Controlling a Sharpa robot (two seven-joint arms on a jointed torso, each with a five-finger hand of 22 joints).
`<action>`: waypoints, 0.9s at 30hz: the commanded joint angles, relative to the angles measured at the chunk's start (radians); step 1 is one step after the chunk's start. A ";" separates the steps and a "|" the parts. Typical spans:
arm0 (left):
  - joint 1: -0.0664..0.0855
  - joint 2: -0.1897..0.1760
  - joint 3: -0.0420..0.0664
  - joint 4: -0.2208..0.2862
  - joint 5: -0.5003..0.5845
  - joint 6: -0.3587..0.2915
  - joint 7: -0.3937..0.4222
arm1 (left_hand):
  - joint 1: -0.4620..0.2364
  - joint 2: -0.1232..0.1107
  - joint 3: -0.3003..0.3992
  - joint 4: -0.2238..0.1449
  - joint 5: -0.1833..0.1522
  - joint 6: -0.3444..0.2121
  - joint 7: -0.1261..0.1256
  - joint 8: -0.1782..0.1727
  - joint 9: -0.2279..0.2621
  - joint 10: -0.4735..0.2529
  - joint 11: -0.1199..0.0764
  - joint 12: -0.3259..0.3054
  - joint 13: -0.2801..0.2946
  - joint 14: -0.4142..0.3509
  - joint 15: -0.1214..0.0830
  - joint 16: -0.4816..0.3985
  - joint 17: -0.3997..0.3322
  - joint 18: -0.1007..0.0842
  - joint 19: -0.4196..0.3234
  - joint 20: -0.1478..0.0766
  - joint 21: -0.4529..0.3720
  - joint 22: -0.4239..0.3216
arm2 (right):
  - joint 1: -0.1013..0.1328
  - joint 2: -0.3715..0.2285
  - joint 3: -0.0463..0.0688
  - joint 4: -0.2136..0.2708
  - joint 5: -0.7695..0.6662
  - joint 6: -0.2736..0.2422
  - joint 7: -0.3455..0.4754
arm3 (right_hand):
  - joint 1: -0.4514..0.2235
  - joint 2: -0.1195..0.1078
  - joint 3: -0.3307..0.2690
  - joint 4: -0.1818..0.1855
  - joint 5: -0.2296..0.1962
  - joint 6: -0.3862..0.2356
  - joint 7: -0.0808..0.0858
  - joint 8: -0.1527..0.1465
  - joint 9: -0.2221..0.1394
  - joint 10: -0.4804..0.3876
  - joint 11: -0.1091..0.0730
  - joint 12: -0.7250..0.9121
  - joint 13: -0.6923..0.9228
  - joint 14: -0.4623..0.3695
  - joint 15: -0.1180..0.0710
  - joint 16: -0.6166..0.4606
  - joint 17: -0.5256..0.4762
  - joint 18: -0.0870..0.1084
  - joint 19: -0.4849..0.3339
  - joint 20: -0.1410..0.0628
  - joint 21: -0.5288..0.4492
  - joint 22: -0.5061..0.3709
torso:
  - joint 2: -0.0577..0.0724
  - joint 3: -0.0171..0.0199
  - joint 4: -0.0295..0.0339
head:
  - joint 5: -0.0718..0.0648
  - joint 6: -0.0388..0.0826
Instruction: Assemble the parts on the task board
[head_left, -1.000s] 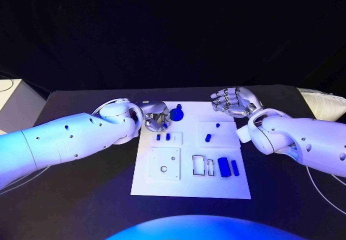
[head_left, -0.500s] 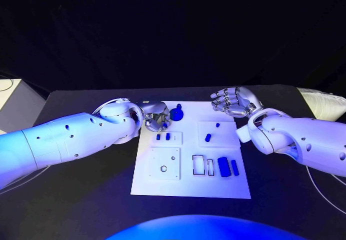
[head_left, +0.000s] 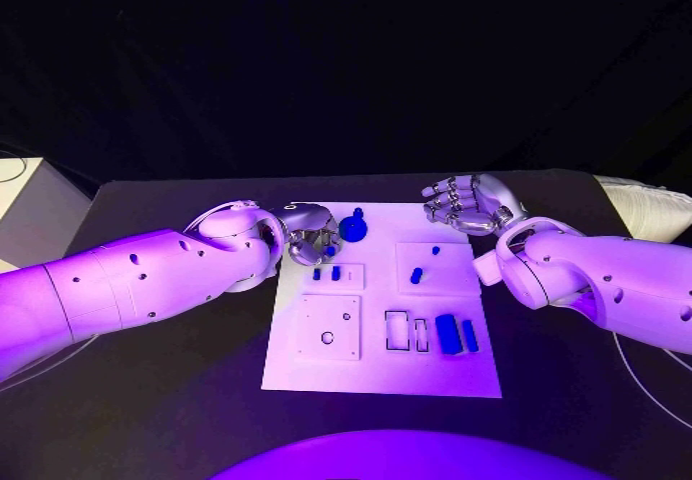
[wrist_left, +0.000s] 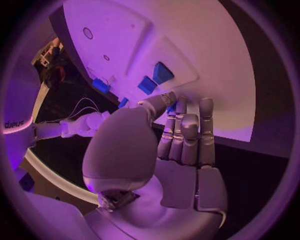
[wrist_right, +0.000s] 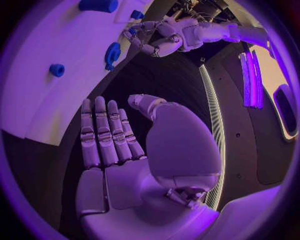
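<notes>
Left robot hand (head_left: 309, 237) curled at task board (head_left: 378, 370); right robot hand (head_left: 464, 205) spread.

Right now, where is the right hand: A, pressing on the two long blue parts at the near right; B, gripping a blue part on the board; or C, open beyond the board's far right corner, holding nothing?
C: the right hand sits off the task board's far right corner, fingers apart, nothing in it.

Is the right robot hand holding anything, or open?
Open. The right robot hand holds nothing, its fingers extended side by side beside the task board.
</notes>
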 joint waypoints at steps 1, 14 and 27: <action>-0.001 -0.001 0.000 0.004 -0.005 -0.015 -0.001 | 0.003 -0.008 0.003 -0.003 -0.002 -0.014 -0.003 -0.013 -0.004 -0.002 -0.004 0.011 0.006 0.003 -0.007 0.008 0.006 0.012 0.008 0.002 0.005 0.004 | -0.001 -0.001 0.001 0.001 0.003 0.006 0.009 | -0.008 0.001 0.002 -0.002 -0.007 0.007 0.044 -0.003 -0.002 0.004 0.000 -0.004 0.000 0.006 0.001 -0.004 -0.001 0.013 -0.004 -0.002 0.000 -0.001 | 0.000 0.0002 0.0002 | 0.000 0.000; -0.001 -0.008 0.002 0.009 -0.003 -0.035 -0.009 | -0.005 -0.012 0.005 0.002 0.000 -0.026 0.000 -0.029 -0.008 -0.008 -0.003 0.017 0.014 0.005 -0.007 0.008 0.004 0.011 0.011 0.001 0.004 0.003 | -0.001 -0.001 0.001 -0.001 0.003 0.006 0.007 | -0.008 0.001 0.002 -0.002 -0.007 0.007 0.044 -0.003 -0.002 0.004 0.000 -0.004 0.000 0.006 0.001 -0.004 -0.001 0.013 -0.004 -0.002 0.000 -0.001 | 0.000 -0.0003 0.0000 | 0.003 0.001; -0.001 -0.015 0.002 0.005 -0.002 0.000 -0.036 | -0.010 -0.021 0.011 0.005 0.001 -0.066 -0.008 -0.061 -0.016 -0.022 -0.003 0.023 0.026 0.001 -0.007 0.005 -0.005 0.012 0.011 0.001 -0.004 -0.004 | -0.001 -0.002 0.001 -0.002 0.003 0.010 0.003 | -0.010 0.000 0.002 -0.004 -0.008 0.007 0.045 -0.006 -0.003 0.005 0.001 -0.007 0.000 0.003 0.003 -0.008 -0.004 0.013 -0.006 -0.001 -0.001 -0.007 | -0.001 0.0000 0.0004 | 0.003 0.001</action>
